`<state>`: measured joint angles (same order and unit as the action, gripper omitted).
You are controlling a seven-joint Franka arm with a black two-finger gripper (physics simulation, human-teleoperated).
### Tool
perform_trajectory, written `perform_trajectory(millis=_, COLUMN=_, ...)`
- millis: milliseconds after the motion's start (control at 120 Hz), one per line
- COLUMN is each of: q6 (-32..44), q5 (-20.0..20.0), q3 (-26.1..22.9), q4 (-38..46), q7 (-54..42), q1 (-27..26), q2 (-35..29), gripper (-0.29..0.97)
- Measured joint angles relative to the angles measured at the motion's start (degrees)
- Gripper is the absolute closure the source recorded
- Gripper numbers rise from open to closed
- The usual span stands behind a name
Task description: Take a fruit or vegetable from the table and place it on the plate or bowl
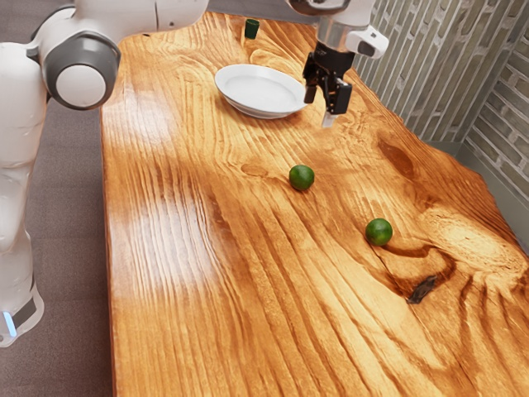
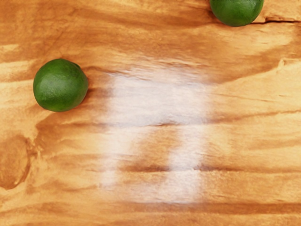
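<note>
Two green limes lie on the wooden table: one (image 1: 302, 176) near the middle and another (image 1: 379, 231) further toward the exterior view's right. A white plate (image 1: 260, 89) sits at the far end of the table. My gripper (image 1: 325, 103) hangs above the table just beside the plate's right rim, open, with nothing between its fingers. It is well above and apart from both limes. Below my hand, the wrist view has one whole lime (image 2: 60, 84) on the bare wood and a second lime (image 2: 236, 10) cut off by the picture's edge.
A small dark green cup (image 1: 251, 28) stands at the table's far end behind the plate. A brick wall (image 1: 463, 74) runs along the exterior view's right side. The table's edge falls off on the left by the robot base (image 1: 16, 207).
</note>
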<state>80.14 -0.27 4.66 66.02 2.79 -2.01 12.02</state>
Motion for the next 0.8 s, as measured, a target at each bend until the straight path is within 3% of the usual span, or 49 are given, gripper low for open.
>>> perform_trajectory(millis=350, q6=2.0, q5=0.1, q3=-0.7, q4=-0.2, q7=0.7, q1=-0.7, q2=0.3, gripper=0.0)
perform_trajectory(millis=800, q6=9.1, q5=0.5, q3=0.8, q4=-0.2, q7=-1.3, q1=0.4, q2=9.9, gripper=0.0)
